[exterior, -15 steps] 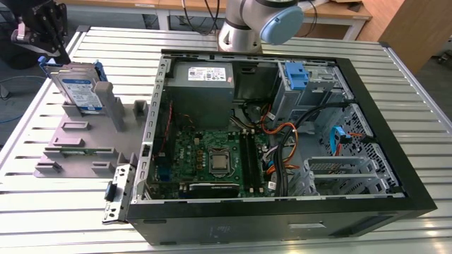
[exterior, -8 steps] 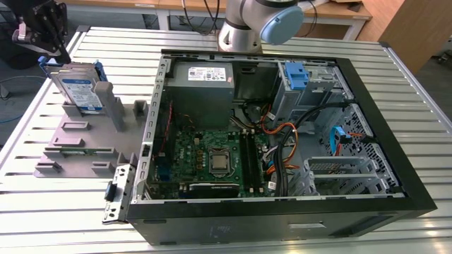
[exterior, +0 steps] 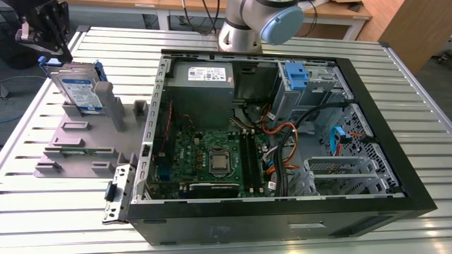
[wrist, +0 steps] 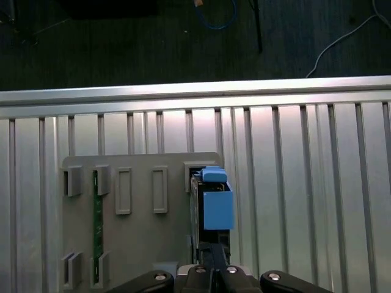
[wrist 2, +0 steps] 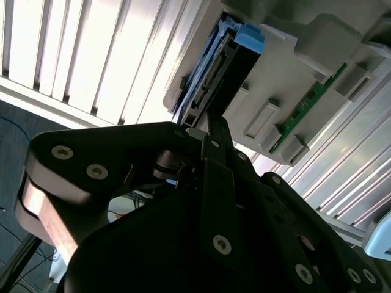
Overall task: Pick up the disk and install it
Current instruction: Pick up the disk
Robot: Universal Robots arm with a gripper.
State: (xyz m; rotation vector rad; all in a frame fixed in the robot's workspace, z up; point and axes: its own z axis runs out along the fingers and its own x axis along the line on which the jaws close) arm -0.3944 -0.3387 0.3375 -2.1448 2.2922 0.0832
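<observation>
The black gripper hangs at the upper left of the exterior view, right over the top edge of the disk. In the second wrist view the gripper reaches the disk's edge. Whether it is clamped on the disk or merely meets it cannot be told.

The disk stands on edge in a slot at the far corner of the grey stand, blue carrier around it. Its white-and-blue label faces the exterior camera, but the print cannot be made out. A green circuit strip sits in another slot of the stand.

Toward the exterior view's right lies the open computer case. It holds a green motherboard and a grey power supply with a white sticker.

All rest on a slatted aluminium table. The arm rises behind the case. The first wrist view shows a dark floor with a blue cable beyond the table edge.
</observation>
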